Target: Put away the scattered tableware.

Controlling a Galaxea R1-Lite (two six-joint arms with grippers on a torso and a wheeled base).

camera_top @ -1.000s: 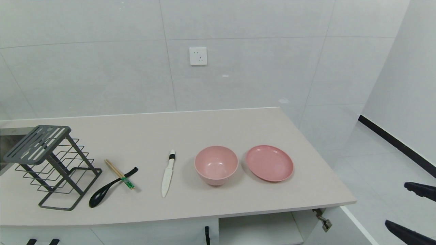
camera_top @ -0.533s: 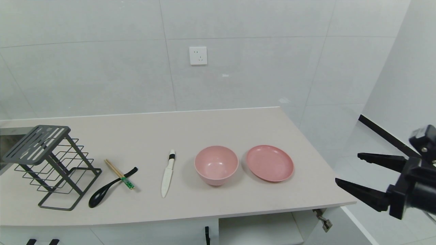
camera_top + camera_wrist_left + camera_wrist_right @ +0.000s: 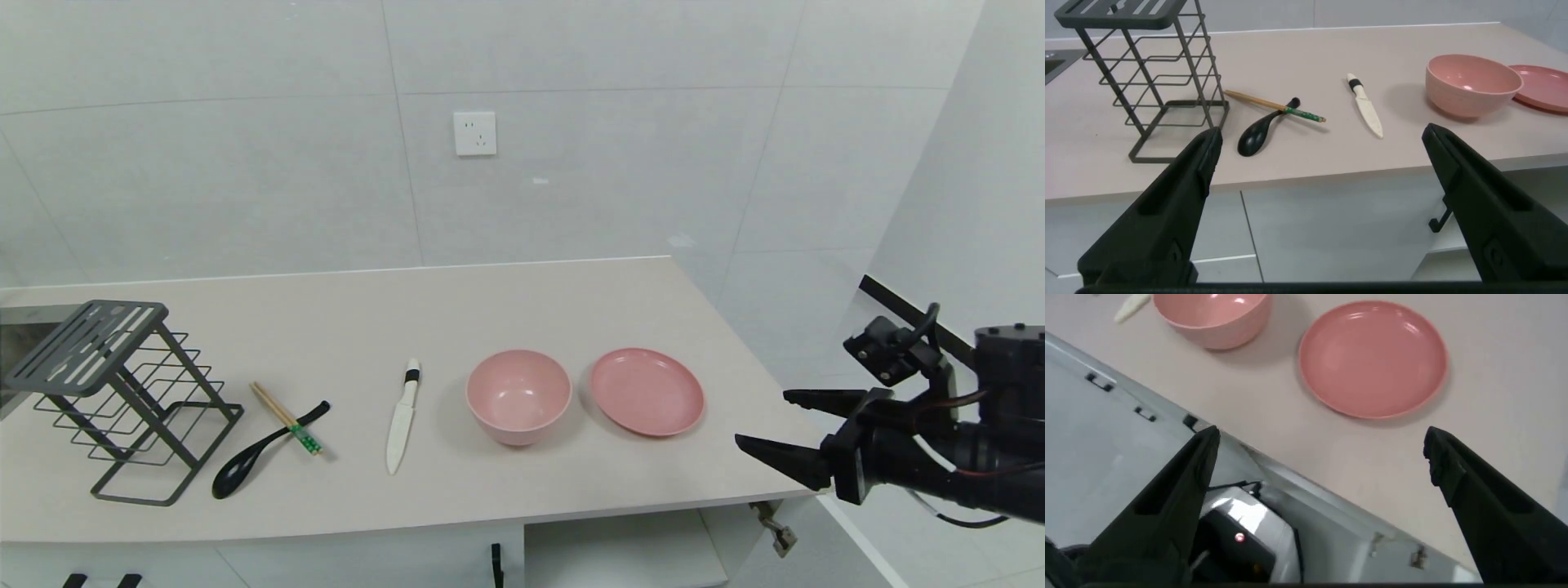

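Beige surface [image 3: 490, 310] runs along a white tiled wall [image 3: 245, 163] with a socket [image 3: 475, 134], and white cabinets [image 3: 367, 563] sit beneath it. A pink bowl [image 3: 518, 396] stands upright near the front edge. Just right of the bowl lies a pink plate [image 3: 647, 390]. Left of the bowl is a white knife [image 3: 403, 416], then chopsticks [image 3: 286, 416] crossing a black spoon [image 3: 257, 453], and a wire rack [image 3: 122, 392] farthest from it. Beyond the plate, off the surface's end, the right hand [image 3: 763, 418] hovers with its fingers spread. The left hand [image 3: 1321, 135], also spread wide, hangs before the front edge, well left of the bowl.
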